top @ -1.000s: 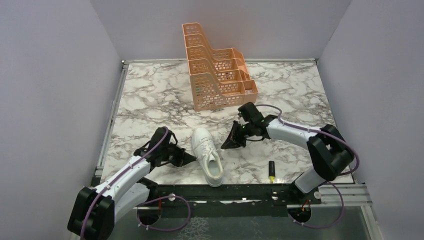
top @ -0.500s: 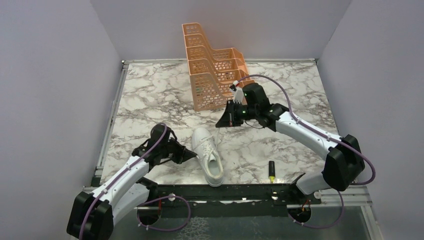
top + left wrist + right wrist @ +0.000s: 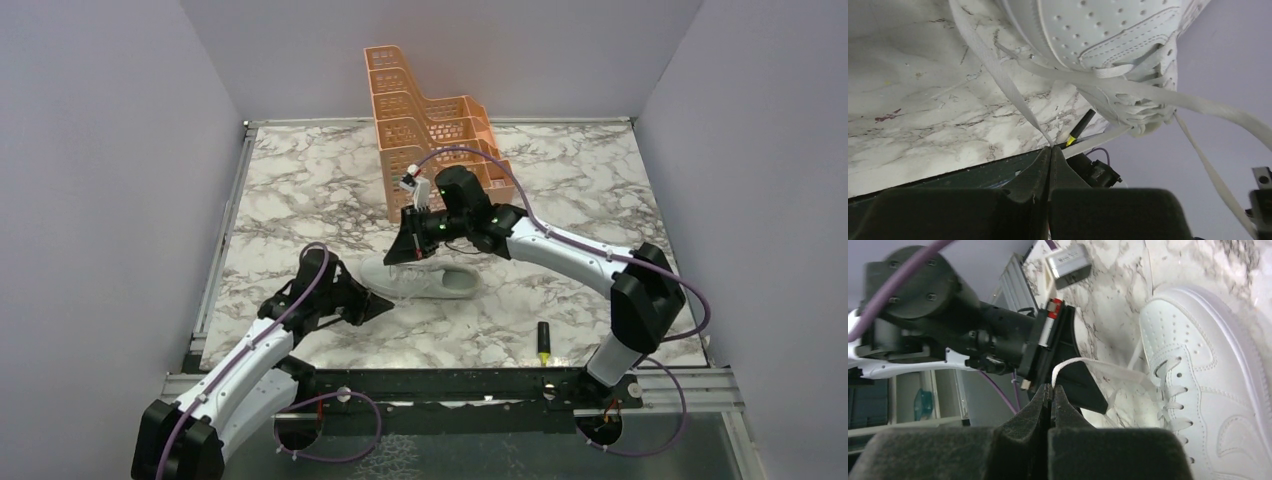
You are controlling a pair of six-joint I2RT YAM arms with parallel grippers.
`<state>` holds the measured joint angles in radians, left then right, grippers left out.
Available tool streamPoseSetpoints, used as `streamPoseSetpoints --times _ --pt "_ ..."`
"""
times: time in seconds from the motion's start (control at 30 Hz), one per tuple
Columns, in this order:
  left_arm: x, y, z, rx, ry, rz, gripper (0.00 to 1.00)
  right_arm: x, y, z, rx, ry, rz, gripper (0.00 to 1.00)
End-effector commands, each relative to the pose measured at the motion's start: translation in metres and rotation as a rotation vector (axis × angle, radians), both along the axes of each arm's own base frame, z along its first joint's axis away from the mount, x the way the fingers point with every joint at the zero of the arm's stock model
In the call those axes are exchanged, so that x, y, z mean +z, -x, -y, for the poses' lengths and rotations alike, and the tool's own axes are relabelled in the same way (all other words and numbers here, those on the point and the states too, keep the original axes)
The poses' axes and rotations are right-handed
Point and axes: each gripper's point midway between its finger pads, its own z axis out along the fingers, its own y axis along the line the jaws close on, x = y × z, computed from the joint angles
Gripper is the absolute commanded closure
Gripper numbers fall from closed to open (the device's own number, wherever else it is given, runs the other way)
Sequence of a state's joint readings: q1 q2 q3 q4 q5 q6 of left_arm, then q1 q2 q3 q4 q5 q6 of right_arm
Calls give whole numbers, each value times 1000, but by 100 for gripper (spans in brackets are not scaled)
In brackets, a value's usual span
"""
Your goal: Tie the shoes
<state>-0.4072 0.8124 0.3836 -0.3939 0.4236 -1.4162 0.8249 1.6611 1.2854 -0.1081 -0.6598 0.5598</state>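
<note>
1. Sneaker (image 3: 425,281): white low-top, alone on the near-middle of the table. Its long axis runs across the table, left to right. The toe end seems to point left, though this is hard to confirm from above.
2. Laces (image 3: 1128,100): untied, no knot or bow visible. Two flat loose ends trail off the eyelets, one to each claw.
3. Left gripper (image 3: 386,303): jaws pressed fully together, the near strand (image 3: 998,75) pinched at the very tips. It sits low, just beside the near side of the shoe's left end.
4. Right gripper (image 3: 393,258): jaws likewise closed tight, the far strand (image 3: 1083,360) caught at the tips with a short curl poking out. It hangs on the far side of that same left end.
5. Key relation: the shoe body stretches away to the right of both claws. The claws face each other across its left end, near one another, neither clearly nearer. Judgement: the first cross of the strands is next, and the right claw is about to let its strand go.
6. Surface: marble-patterned tabletop (image 3: 300,190).
7. Room: orange rack (image 3: 430,150) at the back, behind the right arm; yellow-tipped marker (image 3: 543,343) well apart at near right; plain lavender walls.
</note>
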Motion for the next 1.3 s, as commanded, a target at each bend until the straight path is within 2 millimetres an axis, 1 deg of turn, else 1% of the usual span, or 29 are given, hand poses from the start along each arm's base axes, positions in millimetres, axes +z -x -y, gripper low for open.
streamPoseSetpoints --times 0.0,0.1,0.17,0.23,0.3,0.33,0.37,0.4,0.47,0.5,0.57,0.63,0.67,0.73,0.83,0.9,0.97,1.03,1.1,1.17,1.27 --pt "21 -7 -1 -7 -11 75 100 -11 -6 -2 -85 58 -40 99" --pt "30 -13 0 -25 -21 107 100 -21 -10 5 -122 112 -39 99" --pt "36 -14 2 -54 -29 133 100 -32 -16 7 -132 182 -40 99" --pt "41 -16 3 -70 -35 150 100 -46 -18 5 -112 229 -56 98" --pt "42 -17 4 -82 -39 159 100 -52 -18 4 -95 271 -78 96" --pt "42 -18 4 -89 -41 158 100 -56 -21 6 -103 304 -84 89" --pt "44 -18 5 -95 -43 165 100 -58 -28 11 -134 359 -74 78" --pt "45 -20 6 -105 -46 170 100 -60 -34 21 -163 432 -60 66" --pt "49 -22 8 -123 -51 183 100 -58 -48 42 -191 523 -13 46" --pt "52 -24 9 -131 -52 192 100 -56 -54 54 -203 557 5 39" --pt "56 -27 10 -148 -56 209 100 -60 -63 82 -227 608 8 34" --pt "60 -30 12 -163 -61 222 100 -66 -69 105 -246 593 -2 30" --pt "62 -31 13 -171 -65 229 100 -66 -73 111 -255 564 -3 29" --pt "67 -36 14 -187 -81 253 100 -71 -74 122 -242 530 -20 27" --pt "73 -47 10 -216 -153 292 100 -90 -80 142 -257 575 4 26" --pt "78 -58 8 -238 -215 317 100 -103 -82 155 -241 616 21 28" --pt "81 -70 8 -261 -261 340 100 -112 -77 157 -178 628 47 31" --pt "85 -84 8 -286 -309 363 100 -112 -71 153 -100 581 93 34" --pt "88 -96 6 -307 -361 377 100 -111 -66 146 -62 526 119 35" --pt "90 -105 4 -327 -410 388 100 -112 -62 145 -37 509 130 36" --pt "92 -120 3 -359 -461 422 100 -125 -65 149 -71 544 129 37"
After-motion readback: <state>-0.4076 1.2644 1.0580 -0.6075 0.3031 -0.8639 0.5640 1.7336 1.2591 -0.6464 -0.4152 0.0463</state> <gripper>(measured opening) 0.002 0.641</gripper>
